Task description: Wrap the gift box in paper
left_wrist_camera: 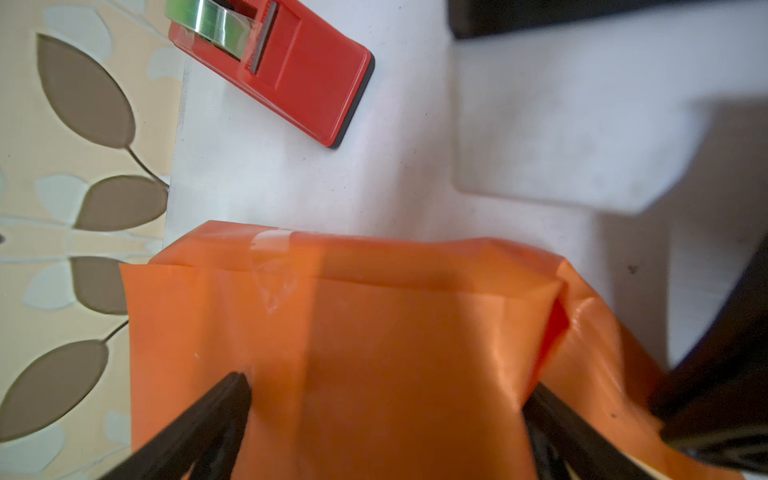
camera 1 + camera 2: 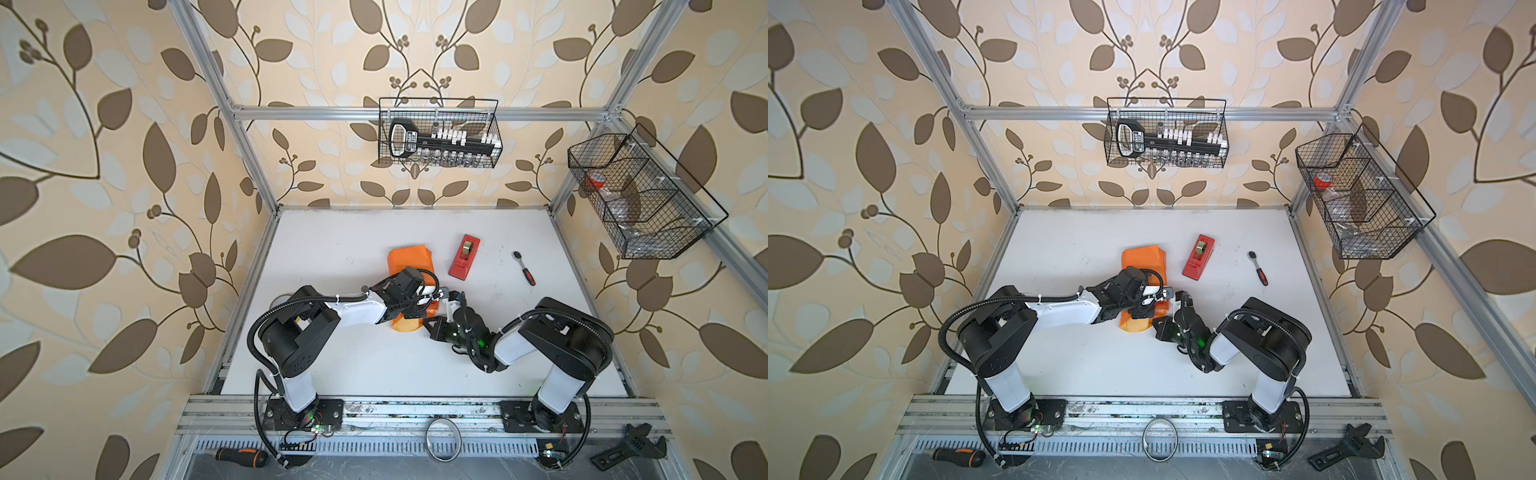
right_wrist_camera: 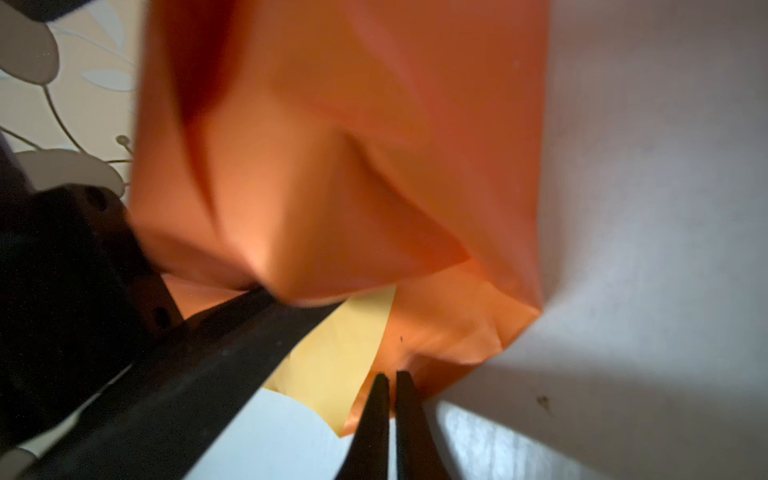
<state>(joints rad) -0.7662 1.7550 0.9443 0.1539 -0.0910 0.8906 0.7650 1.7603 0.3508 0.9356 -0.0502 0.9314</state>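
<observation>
At the centre of the white table [image 2: 332, 365], in both top views, lies the paper [image 2: 409, 259], glossy orange side out and folded into a flat parcel. The gift box itself cannot be seen, though the squared block under the sheet suggests it is shut inside. In the left wrist view a strip of clear tape [image 1: 270, 257] crosses the long seam, so that overlap looks already fixed. The left gripper [image 1: 386, 399] hangs over the parcel with its jaws wide apart, its fingers [image 1: 224, 407] set toward opposite sides of the top face. This is probably to pin the parcel down so it does not slide while an end is worked. Whether they press on the paper or hover just above it cannot be told. In the right wrist view the right gripper [image 3: 390, 376] has its jaws together on the corner of the loose end flap, where the sheet puckers and its pale yellow underside [image 3: 336, 353] shows. That hold seems meant to draw the flap over the box's end. The red tape dispenser [image 2: 464, 255] stands upper right of the parcel, near at hand for sealing.
</observation>
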